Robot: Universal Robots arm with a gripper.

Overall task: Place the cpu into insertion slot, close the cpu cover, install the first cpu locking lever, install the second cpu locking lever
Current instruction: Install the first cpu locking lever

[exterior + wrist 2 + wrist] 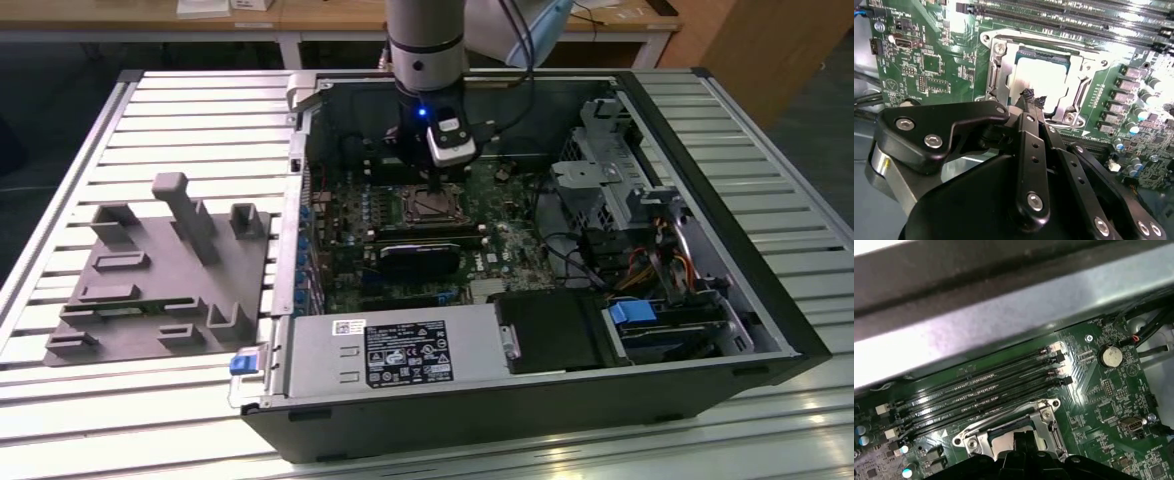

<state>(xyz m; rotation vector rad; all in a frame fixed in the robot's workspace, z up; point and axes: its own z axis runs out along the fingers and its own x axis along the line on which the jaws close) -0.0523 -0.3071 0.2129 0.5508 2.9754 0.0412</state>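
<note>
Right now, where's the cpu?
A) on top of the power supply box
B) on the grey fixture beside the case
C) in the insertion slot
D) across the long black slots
C: in the second wrist view the cpu lies flat inside the silvery rim of the insertion slot, with the gripper poised at its near edge.
</note>
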